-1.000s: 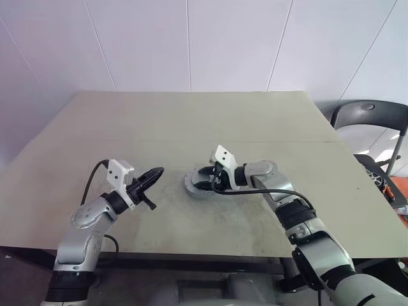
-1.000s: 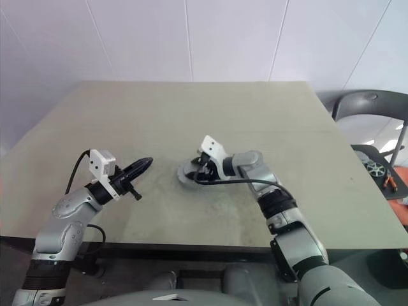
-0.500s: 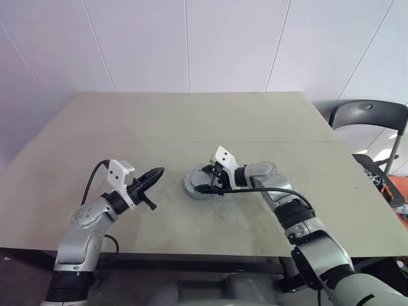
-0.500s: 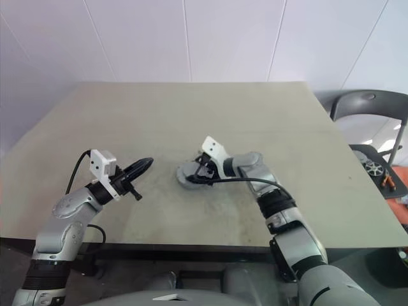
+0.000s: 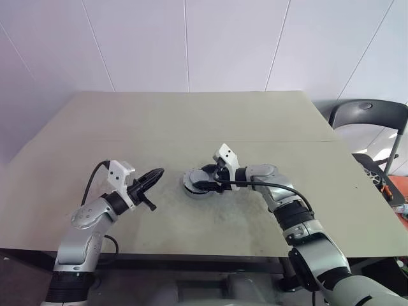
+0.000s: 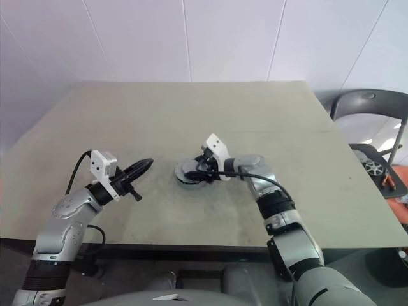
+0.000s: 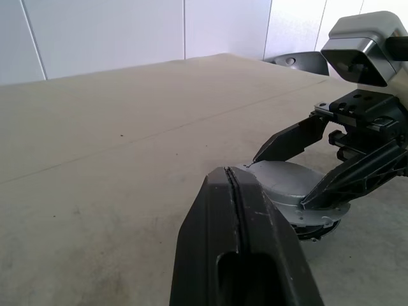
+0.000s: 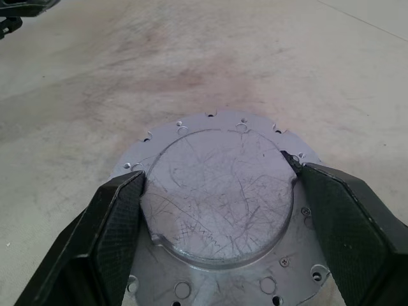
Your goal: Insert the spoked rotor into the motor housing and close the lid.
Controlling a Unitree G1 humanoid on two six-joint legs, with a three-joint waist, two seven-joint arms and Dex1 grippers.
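Observation:
The lid [image 8: 220,197], a scratched silvery disc with a raised round centre and small holes round its rim, sits tilted near the table's middle. A dark strip under its edge is the motor housing [image 7: 315,231], otherwise covered. The spoked rotor is hidden. My right gripper [image 8: 218,175] reaches in from the right and is open. Its fingers [image 8: 115,223] stand on either side of the lid's raised centre, close against its edge. My left gripper [image 5: 156,172] hovers shut and empty just left of the lid [image 5: 191,191].
The beige table [image 5: 191,121] has a seam running across behind the lid. A dark chair [image 5: 366,118] stands off the table's right side, with small objects [image 5: 382,182] on the floor beyond the right edge.
The right wrist has rolled and its fingers have spread a little wider. The lid, flat before, now sits tilted. The left arm has kept still.

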